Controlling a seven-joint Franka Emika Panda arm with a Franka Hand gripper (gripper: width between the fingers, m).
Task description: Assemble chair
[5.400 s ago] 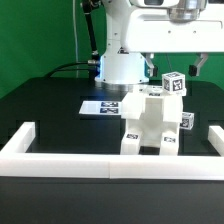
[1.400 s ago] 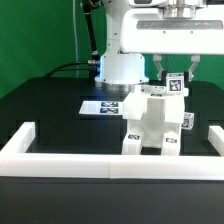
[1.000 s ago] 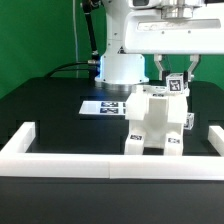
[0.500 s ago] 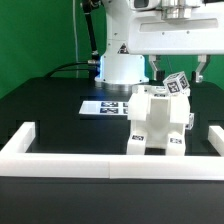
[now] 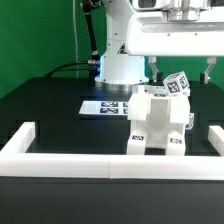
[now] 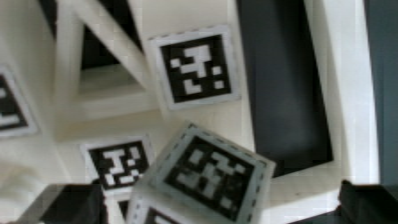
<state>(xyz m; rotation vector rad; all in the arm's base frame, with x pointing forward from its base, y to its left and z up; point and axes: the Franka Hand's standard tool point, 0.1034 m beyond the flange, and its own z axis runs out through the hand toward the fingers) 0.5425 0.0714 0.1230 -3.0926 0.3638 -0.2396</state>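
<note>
White chair [image 5: 155,120], square black-and-white tags [image 6: 196,67], seemingly coded patterns, claw [image 5: 182,70] spread wide astride its top

1. A small white blocky plastic chair [image 5: 155,125], marked with black-and-white square tags, is seen standing on the black table [image 5: 50,105].
2. A tagged block [image 5: 178,85] at its top is seen tilted.
3. The two-finger gripper [image 5: 182,72] is spread wide to either side of the block, clear of it.
4. The flat white marker board [image 5: 100,106] is laid beyond the chair, and a long low white barrier wall [image 5: 60,160] is set before it.
</note>
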